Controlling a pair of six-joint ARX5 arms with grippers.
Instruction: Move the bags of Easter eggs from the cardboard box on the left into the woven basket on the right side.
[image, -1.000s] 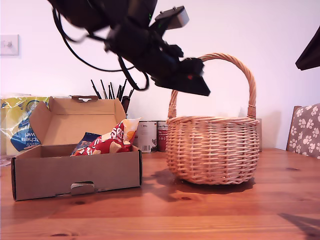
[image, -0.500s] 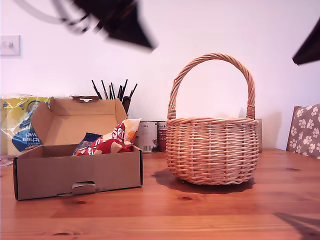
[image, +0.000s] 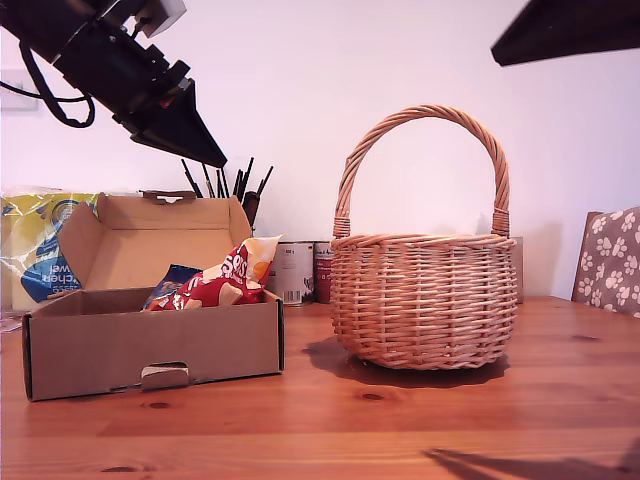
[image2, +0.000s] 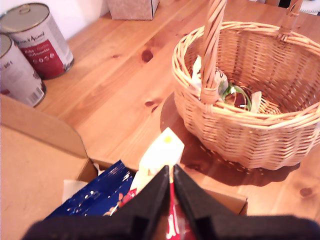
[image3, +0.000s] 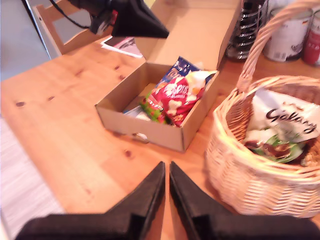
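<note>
Readable writing: the white and green bag (image3: 280, 131) in the basket (image: 424, 298) shows script reading roughly "Galaxy". The red bag (image: 222, 283) in the box (image: 150, 345) carries white lettering, too crumpled to read. Two tins (image2: 27, 50) beyond the box have red and white labels; one seems to say "Apricot", the other shows "500 g", small and uncertain. The yellow and blue pack (image: 35, 250) behind the box at the exterior view's left has mirrored white letters, unreadable.

Containers: the cardboard box sits on the wooden table (image: 400, 420) at the exterior view's left, flap lid open and standing up at the far side, tab slot in the near wall. Inside it lie the red bag, a dark blue bag (image2: 97, 192) beside it, and something green at the red bag's near end in the second wrist view. The wicker basket stands to the exterior view's right of the box, apart from it, handle arched tall. It holds the white and green bag only, as far as visible.

The first gripper (image2: 170, 187) hangs above the box, tip over the red bag, its jaws nearly pressed together with a thin gap, holding nothing. The second gripper (image3: 166, 182) is high over the near table between box and basket, jaws also close together and empty. A holder of dark pens (image: 225, 185) stands behind the box.
</note>
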